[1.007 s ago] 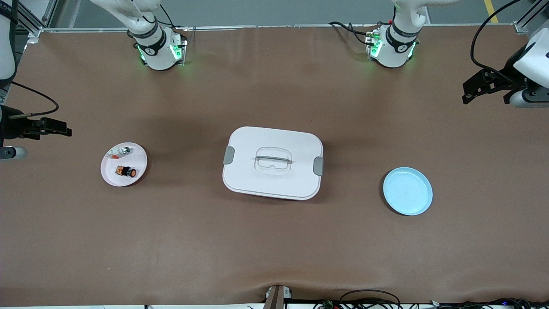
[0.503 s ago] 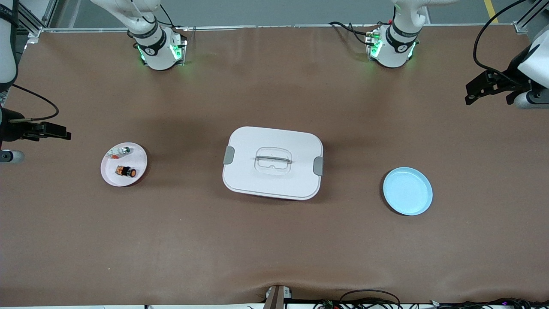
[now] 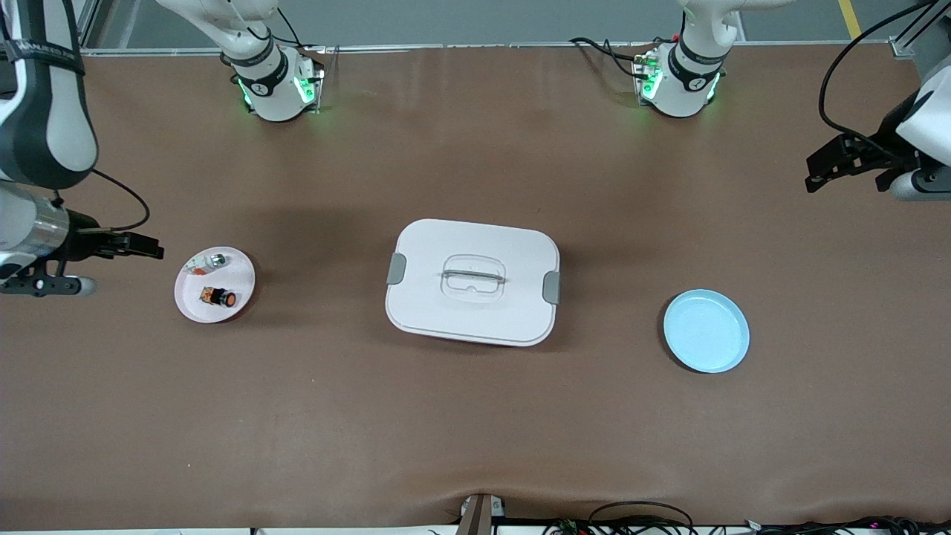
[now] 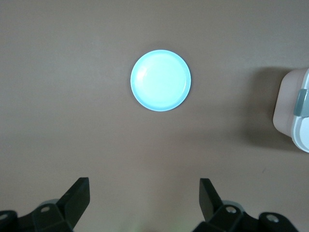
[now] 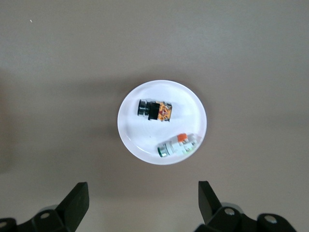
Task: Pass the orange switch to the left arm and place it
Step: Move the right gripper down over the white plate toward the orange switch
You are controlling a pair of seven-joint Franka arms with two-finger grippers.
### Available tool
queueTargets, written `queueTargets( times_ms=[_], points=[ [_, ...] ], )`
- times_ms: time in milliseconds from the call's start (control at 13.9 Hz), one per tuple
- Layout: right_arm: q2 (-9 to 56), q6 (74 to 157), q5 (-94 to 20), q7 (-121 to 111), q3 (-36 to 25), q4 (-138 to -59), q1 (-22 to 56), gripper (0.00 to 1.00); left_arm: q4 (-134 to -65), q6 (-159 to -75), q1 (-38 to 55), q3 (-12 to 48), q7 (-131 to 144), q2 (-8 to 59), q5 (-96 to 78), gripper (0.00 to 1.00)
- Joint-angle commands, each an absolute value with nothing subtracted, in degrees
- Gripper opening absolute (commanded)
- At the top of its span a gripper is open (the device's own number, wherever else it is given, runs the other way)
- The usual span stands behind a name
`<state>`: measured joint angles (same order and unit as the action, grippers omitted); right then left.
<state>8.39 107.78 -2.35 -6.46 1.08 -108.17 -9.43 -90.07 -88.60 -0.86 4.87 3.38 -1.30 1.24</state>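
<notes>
The orange switch [image 3: 218,296] lies on its side on a pink plate [image 3: 198,307] toward the right arm's end of the table; it also shows in the right wrist view [image 5: 154,110]. My right gripper [image 3: 145,247] is open and empty, up in the air over bare table beside that plate. The white box [image 3: 472,281] with grey clips sits mid-table; its corner shows in the left wrist view [image 4: 294,112]. My left gripper [image 3: 825,171] is open and empty, high over the table's edge at the left arm's end.
A small silver, white and red item [image 3: 206,261] shares the pink plate [image 5: 193,104]. A blue plate [image 3: 706,331] lies toward the left arm's end, also in the left wrist view [image 4: 160,80]. Cables hang along the table's front edge.
My right arm has swung in toward the pink plate, its gripper now close beside it. My left gripper has shifted only slightly. The objects on the table have not moved.
</notes>
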Motion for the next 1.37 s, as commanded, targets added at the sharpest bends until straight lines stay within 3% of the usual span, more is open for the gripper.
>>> queueTargets(
  times_ms=[0,216,791,1294],
  points=[
    [6.1,114.8,-4.5,-4.1,1.1,-115.3,-9.9,1.00,-89.5,-89.6,-1.2,4.8,2.0,-0.9,1.2,1.00],
    [6.9,123.7,-5.5,-3.4,1.1,-120.8,-9.9,1.00,-89.5,-90.3,-1.2,4.7,2.0,-0.1,1.2,1.00],
    [18.9,137.4,-6.1,0.2,1.1,-120.7,-9.9,1.00,-89.6,-91.4,-1.1,4.7,2.1,1.2,1.3,1.00],
    [24.6,141.7,-6.1,0.3,1.1,-119.3,-10.5,1.00,-89.8,-91.4,-1.1,4.7,2.1,1.6,1.3,1.00]
  ],
)
